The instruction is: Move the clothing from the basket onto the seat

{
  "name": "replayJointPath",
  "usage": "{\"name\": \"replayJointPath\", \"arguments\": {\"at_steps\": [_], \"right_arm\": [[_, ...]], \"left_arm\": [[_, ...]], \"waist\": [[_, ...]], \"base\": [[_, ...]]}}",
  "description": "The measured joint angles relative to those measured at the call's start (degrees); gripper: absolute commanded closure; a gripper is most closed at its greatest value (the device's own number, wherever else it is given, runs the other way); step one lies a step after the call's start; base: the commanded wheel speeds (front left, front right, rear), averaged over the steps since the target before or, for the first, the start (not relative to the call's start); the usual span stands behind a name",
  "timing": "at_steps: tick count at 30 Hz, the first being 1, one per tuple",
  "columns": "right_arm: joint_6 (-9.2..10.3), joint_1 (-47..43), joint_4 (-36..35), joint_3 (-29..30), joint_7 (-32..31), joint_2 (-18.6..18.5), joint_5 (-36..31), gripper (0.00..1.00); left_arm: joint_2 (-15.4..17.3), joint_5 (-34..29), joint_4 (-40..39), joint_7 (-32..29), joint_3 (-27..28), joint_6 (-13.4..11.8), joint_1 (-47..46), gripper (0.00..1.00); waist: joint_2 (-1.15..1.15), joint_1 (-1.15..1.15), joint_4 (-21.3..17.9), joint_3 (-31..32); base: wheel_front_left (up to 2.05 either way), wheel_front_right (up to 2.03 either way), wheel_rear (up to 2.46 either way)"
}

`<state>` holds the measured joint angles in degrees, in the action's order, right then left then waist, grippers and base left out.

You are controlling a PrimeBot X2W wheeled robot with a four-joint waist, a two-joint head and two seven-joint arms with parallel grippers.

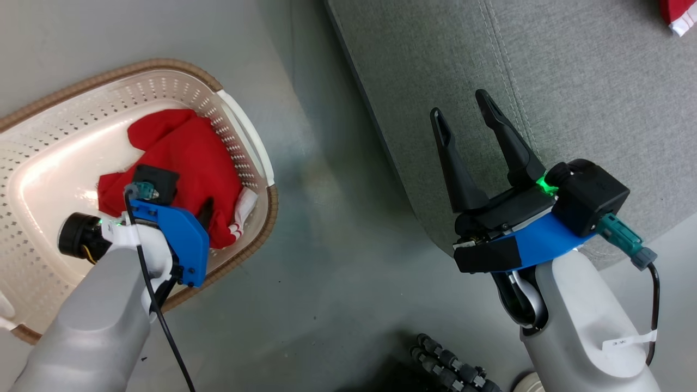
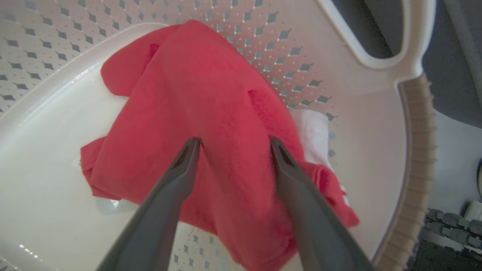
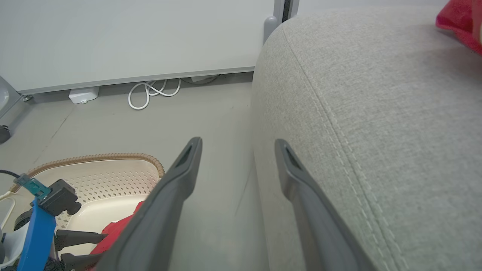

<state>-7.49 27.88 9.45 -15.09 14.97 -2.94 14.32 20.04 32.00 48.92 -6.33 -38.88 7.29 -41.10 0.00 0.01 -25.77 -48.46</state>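
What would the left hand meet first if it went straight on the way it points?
The bright red fabric garment in the cream-white perforated plastic basket. The open left hand points at its middle, fingertips seemingly at the cloth; depth is unclear.

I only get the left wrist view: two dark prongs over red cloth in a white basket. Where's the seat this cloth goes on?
Observer: The grey seat stands to the right of the basket, with bare floor between them.
Operator: Anything on it already?
Observer: Yes, a second red garment lies on it, at the head view's top right corner.
Operator: And the other arm?
Observer: The right gripper is open near the seat's edge, holding nothing.
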Motion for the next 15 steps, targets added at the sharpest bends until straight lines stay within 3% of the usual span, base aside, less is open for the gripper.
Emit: {"name": "replayJointPath", "arguments": {"at_steps": [8, 9, 10, 11, 15], "right_arm": [[0.00, -0.2, -1.1, 0.0, 0.0, 0.0, 0.5, 0.00], [0.00, -0.2, -1.2, 0.0, 0.0, 0.0, 0.5, 0.00], [0.00, -0.2, -1.3, 0.1, 0.0, 0.0, 0.5, 0.00], [0.00, -0.3, -1.4, 0.1, 0.0, 0.0, 0.5, 0.00], [0.00, -0.5, -1.4, 0.3, 0.0, 0.0, 0.5, 0.00]], "left_arm": [[-1.2, 1.4, 2.7, -5.5, 0.1, -1.4, -1.9, 0.00], [-1.3, 1.4, 2.9, -5.7, 0.0, -1.7, -2.1, 0.13], [-1.5, 1.4, 3.0, -5.9, -0.2, -1.7, -2.4, 0.87], [-1.7, 1.4, 3.1, -6.3, -0.4, -1.7, -2.6, 1.00], [-2.1, 1.4, 3.2, -6.6, -0.8, -1.6, -2.8, 1.00]], "waist": [[0.00, 0.00, -0.1, -1.4], [0.00, 0.00, 0.0, -1.4], [0.00, 0.00, 0.0, -1.5], [0.00, 0.00, 0.0, -1.5], [0.00, -0.01, 0.1, -1.5]], "base": [[0.00, 0.00, 0.00], [0.00, 0.00, 0.00], [0.00, 0.00, 0.00], [0.00, 0.00, 0.00], [0.00, 0.00, 0.00]]}}
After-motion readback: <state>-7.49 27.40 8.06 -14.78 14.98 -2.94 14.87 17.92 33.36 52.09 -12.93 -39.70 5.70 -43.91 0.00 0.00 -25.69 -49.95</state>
